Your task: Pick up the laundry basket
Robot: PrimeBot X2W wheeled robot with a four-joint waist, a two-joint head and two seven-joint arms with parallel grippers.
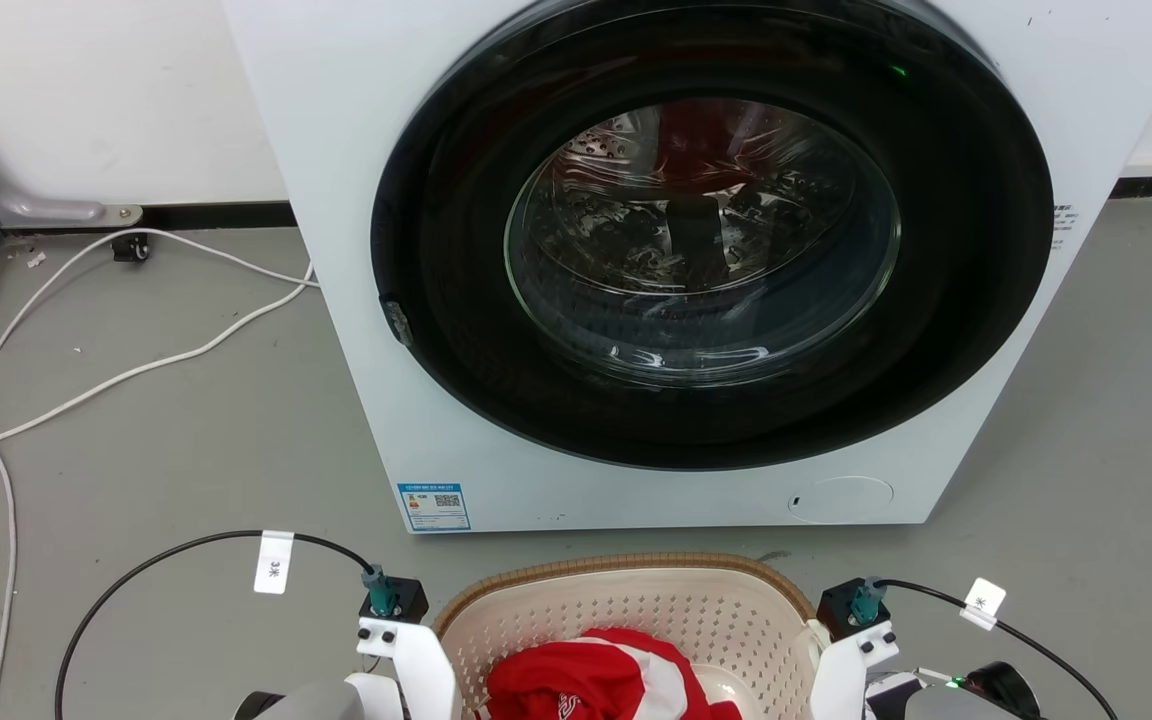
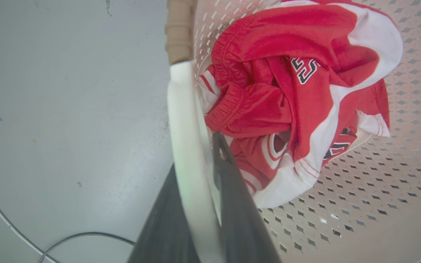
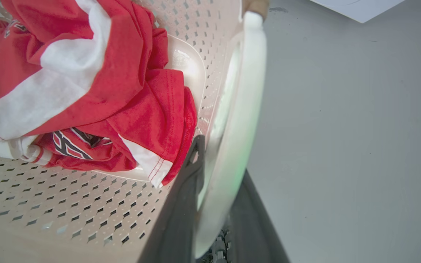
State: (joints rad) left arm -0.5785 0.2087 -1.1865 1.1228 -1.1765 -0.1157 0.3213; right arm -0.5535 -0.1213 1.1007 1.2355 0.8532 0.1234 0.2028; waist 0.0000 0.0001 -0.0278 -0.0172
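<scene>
The laundry basket (image 1: 626, 566) is at 6 o'clock in the head view, with smooth grey floor (image 1: 186, 450) around it and the white washing machine (image 1: 356, 300) at its 12 o'clock.

- **Basket:** rounded-rectangular, cream perforated plastic with a brown woven-look rim. A crumpled red-and-white garment (image 2: 305, 102) lies inside.
- **Left tool (image 2: 196, 153):** dark fingers clamped on the glossy white left handle (image 2: 185, 128), at the basket's 9 o'clock.
- **Right tool (image 3: 223, 157):** clamped on the right handle (image 3: 243, 91), at 3 o'clock.

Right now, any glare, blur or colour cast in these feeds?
Head view: sharp, but reflections on the washing machine door glass. Left wrist view: laundry basket handle soft near the lens, green-tinted. Right wrist view: other handle equally soft, green-tinted.
</scene>
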